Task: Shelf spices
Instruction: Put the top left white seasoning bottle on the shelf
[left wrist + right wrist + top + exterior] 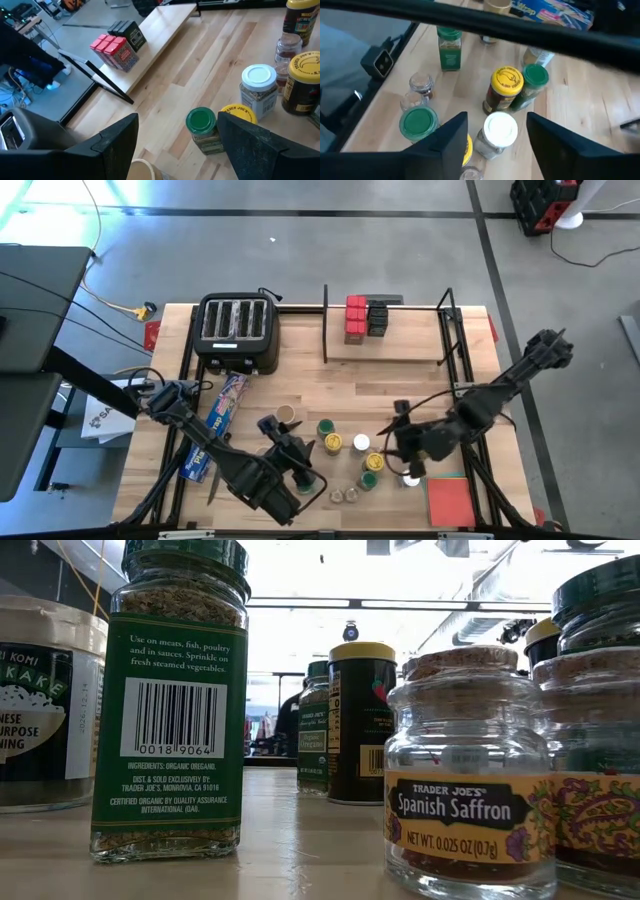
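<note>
The shelf [385,345] stands at the table's far side, with red tins [355,318] and black boxes [377,317] on its board. They also show in the left wrist view as red tins [112,49] and black boxes [128,33]. Several round spice jars stand upright in a cluster [350,460] near the front. My left gripper [297,448] hangs open just left of the cluster, with a green-lid jar [201,122] ahead of its fingers. My right gripper [495,135] is open above the cluster's right side, its fingers either side of a white-lid jar [500,129] below.
A black toaster [238,330] stands at the far left. A long blue box [215,430] lies under my left arm. A red square pad [450,500] lies at the front right. Bare wood lies between the jars and the shelf. Two tiny clear jars [345,496] stand near the front edge.
</note>
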Action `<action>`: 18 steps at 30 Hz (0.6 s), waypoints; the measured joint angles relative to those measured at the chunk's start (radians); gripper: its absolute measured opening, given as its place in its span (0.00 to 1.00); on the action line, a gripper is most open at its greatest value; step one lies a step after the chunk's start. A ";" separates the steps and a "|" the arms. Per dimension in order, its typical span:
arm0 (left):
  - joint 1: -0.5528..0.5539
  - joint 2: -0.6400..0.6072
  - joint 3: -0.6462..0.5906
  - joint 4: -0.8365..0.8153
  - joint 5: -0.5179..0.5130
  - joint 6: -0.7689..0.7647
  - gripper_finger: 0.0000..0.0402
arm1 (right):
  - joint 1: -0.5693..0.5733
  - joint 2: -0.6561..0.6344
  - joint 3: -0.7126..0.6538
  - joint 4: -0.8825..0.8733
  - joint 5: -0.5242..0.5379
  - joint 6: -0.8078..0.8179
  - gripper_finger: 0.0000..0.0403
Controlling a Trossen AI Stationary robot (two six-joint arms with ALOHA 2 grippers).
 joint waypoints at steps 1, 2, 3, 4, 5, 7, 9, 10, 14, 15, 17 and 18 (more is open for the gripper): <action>0.001 0.000 0.000 0.006 0.004 0.010 0.67 | -0.007 0.022 0.024 -0.014 -0.018 -0.024 0.51; 0.002 0.000 0.000 0.011 0.006 0.019 0.67 | -0.013 0.044 0.052 -0.035 -0.035 -0.047 0.52; 0.003 0.000 0.000 0.014 0.009 0.024 0.67 | -0.021 0.063 0.082 -0.060 -0.051 -0.070 0.53; 0.005 0.000 0.000 0.014 0.013 0.024 0.67 | -0.030 0.081 0.115 -0.091 -0.066 -0.091 0.54; 0.007 0.000 0.000 0.013 0.020 0.025 0.67 | -0.039 0.096 0.148 -0.124 -0.089 -0.110 0.54; 0.011 0.000 0.000 0.014 0.036 0.040 0.67 | -0.064 0.124 0.210 -0.200 -0.140 -0.147 0.54; 0.014 0.000 0.000 0.017 0.044 0.048 0.67 | -0.096 0.157 0.261 -0.266 -0.195 -0.183 0.54; 0.015 0.000 0.000 0.017 0.045 0.048 0.67 | -0.113 0.174 0.280 -0.293 -0.222 -0.203 0.54; 0.018 0.000 0.000 0.017 0.048 0.048 0.67 | -0.174 0.242 0.319 -0.327 -0.337 -0.299 0.54; 0.018 0.000 0.000 0.017 0.053 0.048 0.67 | -0.187 0.258 0.320 -0.330 -0.363 -0.325 0.54; 0.018 0.000 0.000 0.016 0.061 0.048 0.67 | -0.212 0.290 0.319 -0.334 -0.398 -0.387 0.54; 0.018 0.000 0.000 0.016 0.062 0.048 0.67 | -0.223 0.304 0.319 -0.335 -0.407 -0.414 0.54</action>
